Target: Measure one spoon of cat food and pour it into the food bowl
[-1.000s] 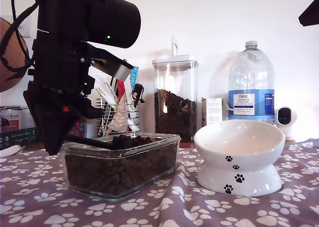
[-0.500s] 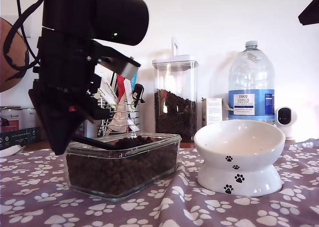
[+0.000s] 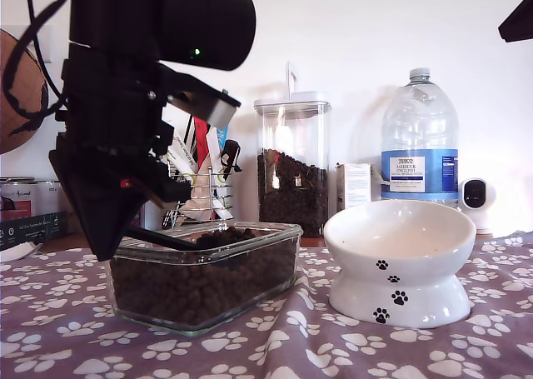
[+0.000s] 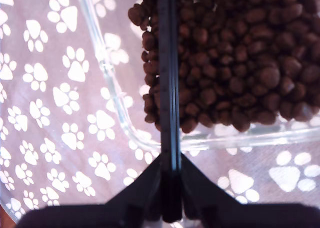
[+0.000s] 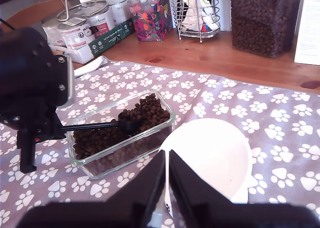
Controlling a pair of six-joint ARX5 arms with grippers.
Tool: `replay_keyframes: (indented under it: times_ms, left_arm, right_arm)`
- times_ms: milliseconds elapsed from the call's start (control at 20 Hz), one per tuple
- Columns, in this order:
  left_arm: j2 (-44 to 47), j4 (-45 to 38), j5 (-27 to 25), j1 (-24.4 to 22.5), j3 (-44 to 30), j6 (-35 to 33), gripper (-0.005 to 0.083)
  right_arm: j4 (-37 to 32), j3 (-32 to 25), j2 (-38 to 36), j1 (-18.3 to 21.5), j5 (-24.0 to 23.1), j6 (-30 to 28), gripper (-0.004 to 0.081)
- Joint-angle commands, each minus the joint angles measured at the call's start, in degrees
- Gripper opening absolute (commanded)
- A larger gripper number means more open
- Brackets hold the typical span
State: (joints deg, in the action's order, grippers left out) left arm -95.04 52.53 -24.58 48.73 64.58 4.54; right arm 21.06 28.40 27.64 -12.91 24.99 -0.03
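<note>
Fingers of my first gripper are clamped on the spoon handle. First wrist view: handle runs straight out over the glass dish rim above the cat food; cup not visible. Second wrist view: my second gripper has its jaws nearly together, grasping nothing, above the empty food bowl; spoon lies level, cup buried in kibble mid-dish. Exterior view: dish lower left, bowl to its right.

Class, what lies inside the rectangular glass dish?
The glass dish holds brown cat food, with the spoon reaching in, held by my first end effector. The kibble covers the dish floor.
</note>
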Motion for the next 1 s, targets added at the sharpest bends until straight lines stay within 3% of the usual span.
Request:
replay_keyframes:
  times_ms: [0,250,950]
  left_arm:
    - [2.4,-1.2,-0.6,0.2,-2.4,0.7,-0.0021]
    - [6.8,-6.6,-3.1,1.1,-7.2,1.0,-0.0021]
    - [10.1,-10.7,-4.5,4.7,-7.4,0.3,-0.0021]
  right_arm:
    - [-0.5,0.6,0.3,-0.5,0.2,0.0,-0.0010]
    - [-0.3,0.6,0.3,-0.5,0.2,0.0,-0.0010]
    - [-0.1,0.6,0.3,-0.5,0.0,0.0,-0.0010]
